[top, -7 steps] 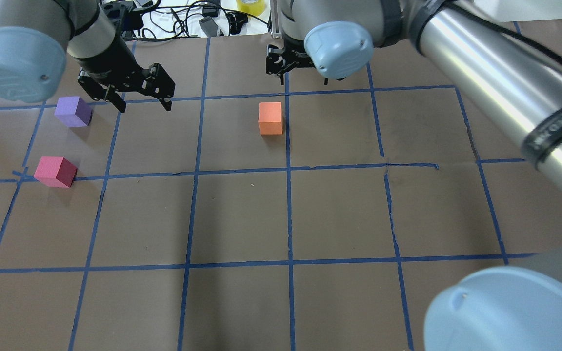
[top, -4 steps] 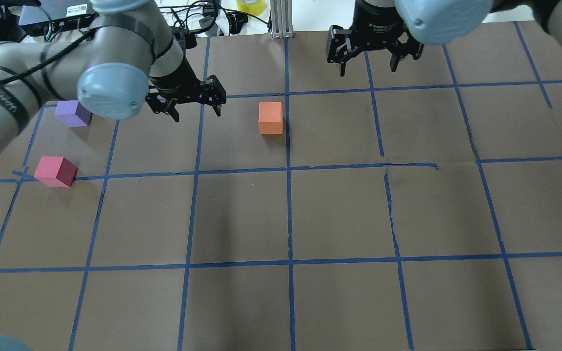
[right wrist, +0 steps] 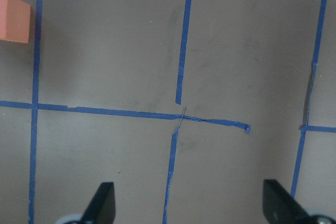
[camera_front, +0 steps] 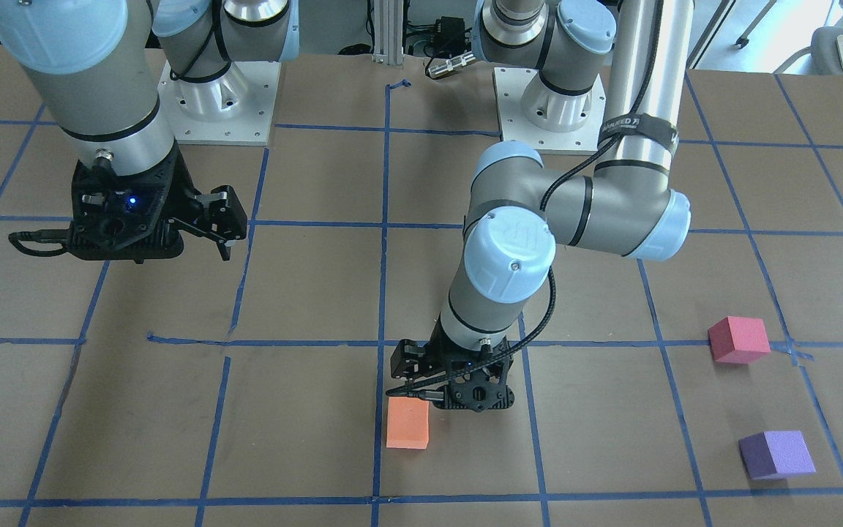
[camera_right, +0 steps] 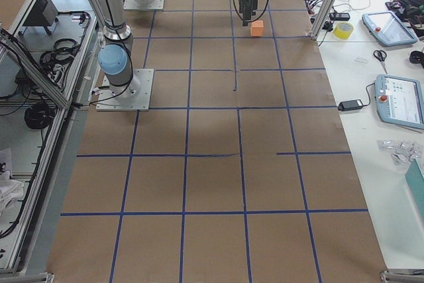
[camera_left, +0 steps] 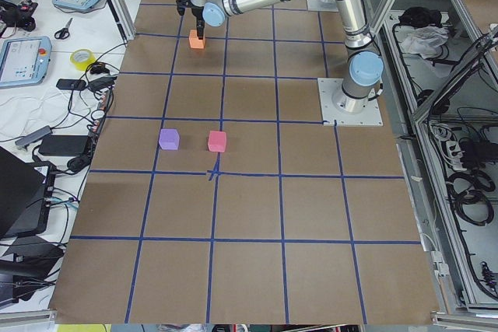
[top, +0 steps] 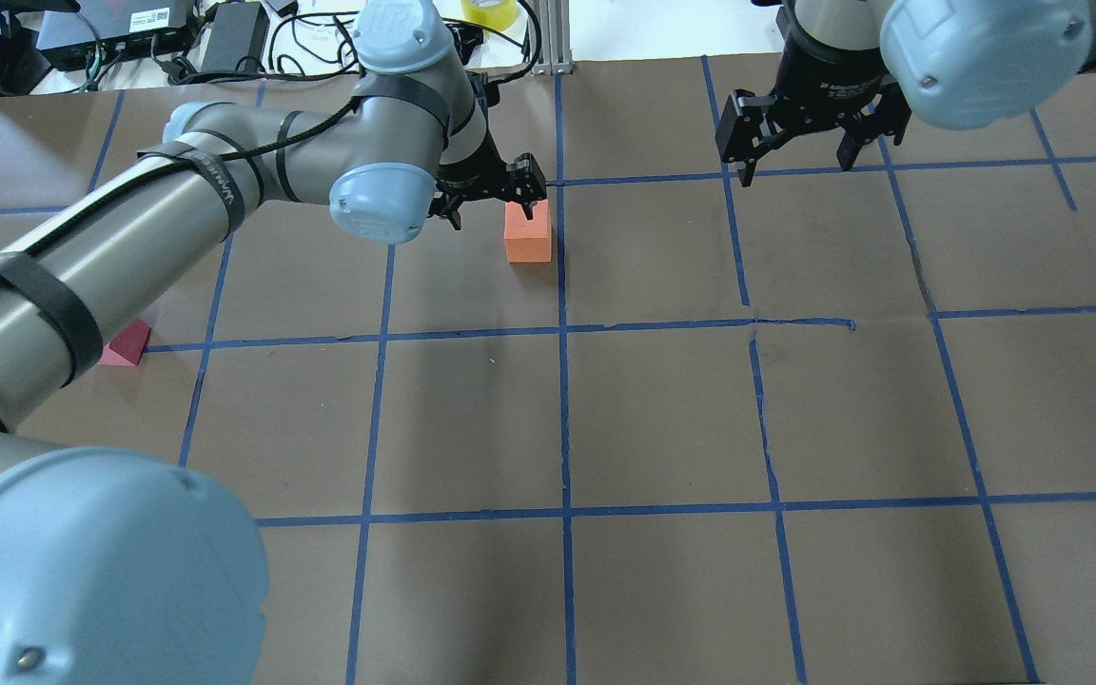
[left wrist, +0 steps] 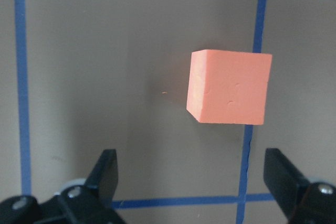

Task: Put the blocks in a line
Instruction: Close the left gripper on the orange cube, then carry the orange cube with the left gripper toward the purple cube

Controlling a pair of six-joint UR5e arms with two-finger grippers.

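The orange block sits on the brown table near the far middle, beside a blue tape line; it also shows in the left wrist view and the front view. My left gripper is open and empty, hovering just on the robot's side of the orange block; in its wrist view the block lies ahead of the jaws, offset right. The pinkish-red block and the purple block lie far to my left. My left arm hides the purple block overhead. My right gripper is open and empty.
Blue tape lines form a grid on the table. Cables, electronics and a yellow tape roll lie beyond the far edge beside an aluminium post. The arm bases stand on the robot's side.
My left arm swung right, from beside the purple block to the orange block. My right gripper moved right, away from the orange block. Both stayed open; no block moved.
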